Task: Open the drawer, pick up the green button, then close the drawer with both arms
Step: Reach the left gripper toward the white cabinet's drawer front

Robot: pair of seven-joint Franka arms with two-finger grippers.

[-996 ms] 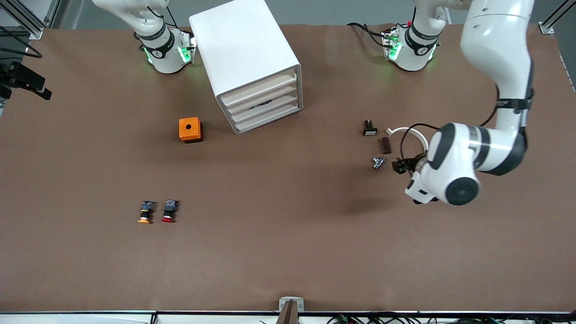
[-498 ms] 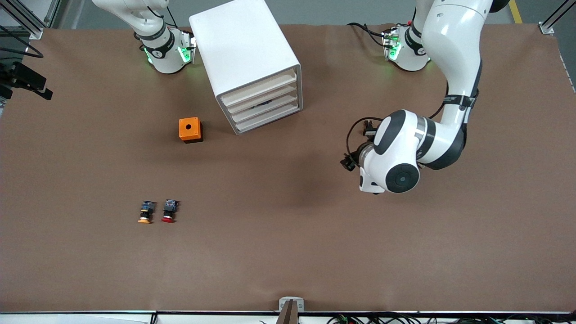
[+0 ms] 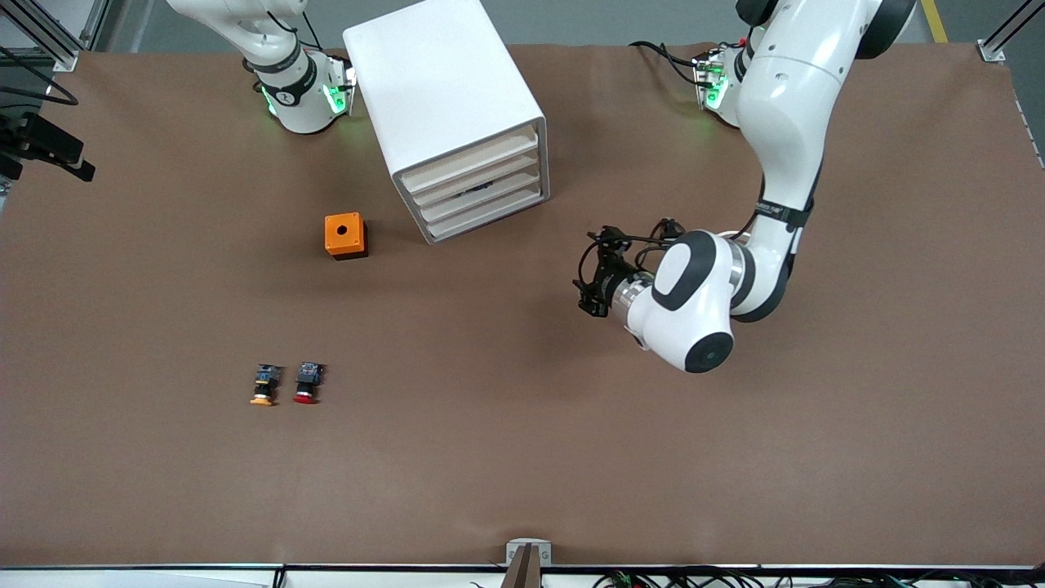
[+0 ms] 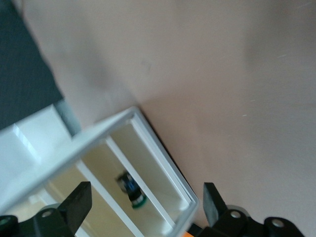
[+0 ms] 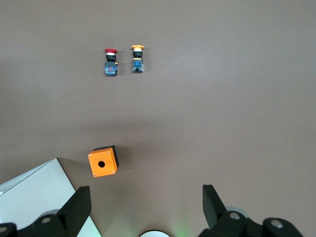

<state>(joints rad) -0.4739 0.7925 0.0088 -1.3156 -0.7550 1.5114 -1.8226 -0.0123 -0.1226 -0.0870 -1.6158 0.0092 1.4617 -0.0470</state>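
Observation:
The white drawer cabinet (image 3: 445, 90) stands near the robots' bases, its stacked drawer fronts (image 3: 478, 184) facing the front camera at an angle. The green-capped button (image 4: 132, 190) lies inside the cabinet in the left wrist view; in the front view only a dark shape (image 3: 478, 189) shows in one drawer. My left gripper (image 3: 586, 278) is open and empty over the bare table, beside the cabinet toward the left arm's end, and points at the drawer fronts (image 4: 146, 197). My right gripper (image 5: 145, 202) is open and empty, held high by its base, at the left edge of the front view.
An orange box (image 3: 345, 234) with a round hole sits beside the cabinet toward the right arm's end (image 5: 103, 161). An orange-capped button (image 3: 263, 385) and a red-capped button (image 3: 308, 382) lie side by side nearer the front camera. The cabinet's corner (image 5: 34, 197) shows in the right wrist view.
My left arm has swung from its end of the table toward the cabinet, and its gripper has turned to face the drawers. The right arm has not moved.

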